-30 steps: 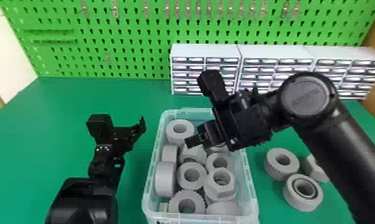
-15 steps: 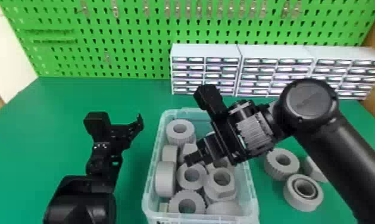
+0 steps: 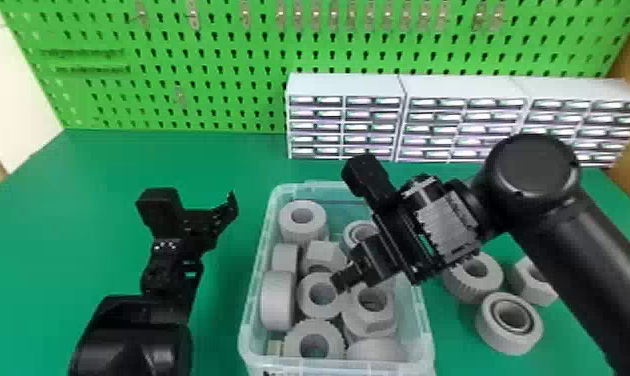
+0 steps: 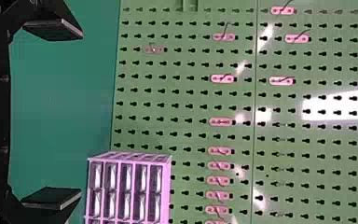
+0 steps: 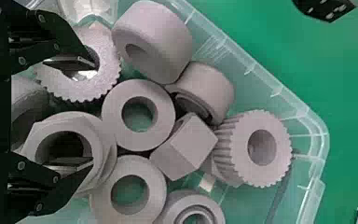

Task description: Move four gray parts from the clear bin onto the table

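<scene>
While my right gripper [image 3: 339,282] hangs over the clear bin [image 3: 251,325], I see its fingers spread wide.
Gray parts [image 3: 314,337] crowd inside; three others [image 3: 509,322] sit beside it on the table [image 3: 39,240]. My left gripper [image 3: 229,205] is spread too.

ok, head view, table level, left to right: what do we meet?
Left arm → clear bin → toothed ring → hex nut.
</scene>
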